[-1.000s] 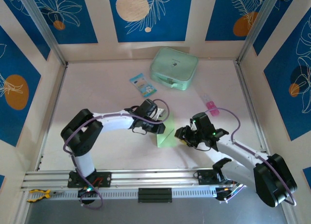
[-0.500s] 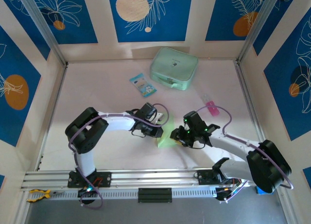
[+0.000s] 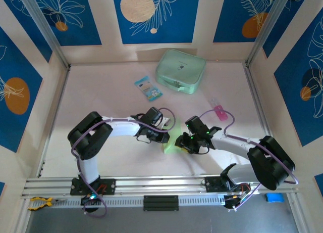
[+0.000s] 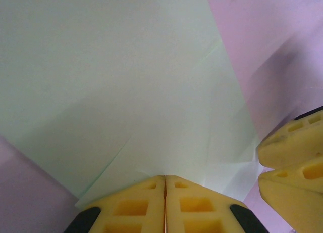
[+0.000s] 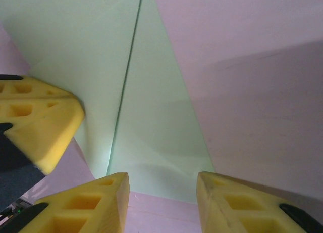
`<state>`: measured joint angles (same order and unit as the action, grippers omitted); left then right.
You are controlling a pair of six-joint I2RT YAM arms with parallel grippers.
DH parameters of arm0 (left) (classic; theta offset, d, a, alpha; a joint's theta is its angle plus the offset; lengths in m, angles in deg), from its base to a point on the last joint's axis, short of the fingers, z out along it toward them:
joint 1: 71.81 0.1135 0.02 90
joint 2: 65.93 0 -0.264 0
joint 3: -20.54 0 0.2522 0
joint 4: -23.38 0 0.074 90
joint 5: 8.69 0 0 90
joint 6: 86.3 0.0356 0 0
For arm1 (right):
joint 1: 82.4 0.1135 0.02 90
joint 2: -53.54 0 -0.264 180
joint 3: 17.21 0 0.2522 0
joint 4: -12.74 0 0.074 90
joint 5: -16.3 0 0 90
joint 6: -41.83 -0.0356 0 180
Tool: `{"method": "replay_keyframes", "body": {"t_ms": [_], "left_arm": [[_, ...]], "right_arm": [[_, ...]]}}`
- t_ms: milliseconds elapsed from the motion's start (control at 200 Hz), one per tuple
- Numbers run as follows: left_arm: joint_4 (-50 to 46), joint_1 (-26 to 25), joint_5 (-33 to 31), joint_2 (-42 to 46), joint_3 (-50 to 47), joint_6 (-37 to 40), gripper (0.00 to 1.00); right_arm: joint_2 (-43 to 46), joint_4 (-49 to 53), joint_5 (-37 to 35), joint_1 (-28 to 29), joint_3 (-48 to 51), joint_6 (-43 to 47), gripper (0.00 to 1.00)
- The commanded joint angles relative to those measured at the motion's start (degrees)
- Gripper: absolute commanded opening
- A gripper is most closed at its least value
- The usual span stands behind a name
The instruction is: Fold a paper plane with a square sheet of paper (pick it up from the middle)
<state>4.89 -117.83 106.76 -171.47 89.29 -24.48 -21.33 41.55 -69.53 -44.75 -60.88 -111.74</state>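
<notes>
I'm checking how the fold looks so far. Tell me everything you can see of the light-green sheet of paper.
The square sheet of paper is thin, pale light-green and unmarked. It is partly folded: the wrist views show overlapping flaps and one long straight crease. It lies on the table between the two arms. The left gripper is shut with its tips at one edge; whether it pinches a layer is unclear. The right gripper stands open at the opposite edge.
</notes>
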Motion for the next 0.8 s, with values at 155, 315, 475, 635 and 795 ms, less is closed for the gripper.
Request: {"method": "replay_keyframes", "body": {"t_ms": [155,315,475,635,795], "left_arm": [[-1.22,0.26,-0.26,-1.23,-0.85,-0.31,0.10],[-1.29,0.32,-0.74,-1.34,-0.70,-0.50,0.09],[-1.07,0.30,-0.81,-1.08,-0.86,-0.78,0.09],[-1.15,0.32,-0.69,-0.81,-1.02,-0.82,0.09],[-1.42,0.31,-0.52,-1.07,-0.73,-0.81,0.09]], "right_arm": [[-3.10,-5.19,2.66,-0.02,0.04,1.23,0.46],[-4.38,-11.56,5.19,-0.95,0.04,1.23,0.50],[-4.49,-13.34,6.53,-2.65,-0.81,2.54,0.52],[-4.19,-14.39,7.44,-4.67,-0.76,3.69,0.53],[-4.92,-16.44,9.84,-7.16,-0.66,4.54,0.50]]}}
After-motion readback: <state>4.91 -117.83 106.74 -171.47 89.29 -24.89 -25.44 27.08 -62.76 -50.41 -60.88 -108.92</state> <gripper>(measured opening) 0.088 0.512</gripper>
